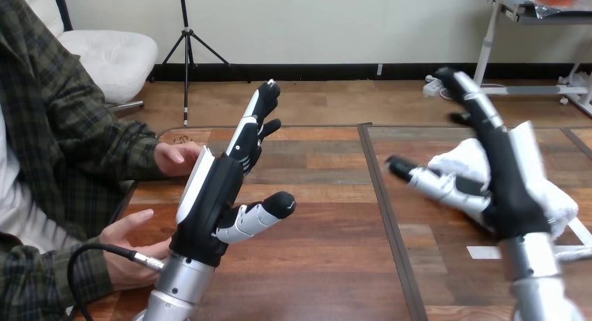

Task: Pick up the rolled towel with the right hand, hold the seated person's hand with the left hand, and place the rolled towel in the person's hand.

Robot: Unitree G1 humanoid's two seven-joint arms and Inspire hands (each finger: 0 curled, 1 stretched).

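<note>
A white rolled towel (475, 162) lies on the wooden table (328, 216) at the right, partly hidden behind my right hand (504, 176). That hand is raised in front of the towel with straight fingers and the thumb stretched left, holding nothing. My left hand (222, 185) stands upright at the left, fingers straight and pointing up, thumb out to the right, open. Just behind it rests the person's upper hand (176, 158), close to my hand's back; whether they touch I cannot tell. The person's lower hand (129, 255) lies by my left forearm.
A dark seam (385, 209) runs front to back across the table between the two hands. A strip of white tape (483, 252) lies on the table beside my right forearm. The person sits at the left edge.
</note>
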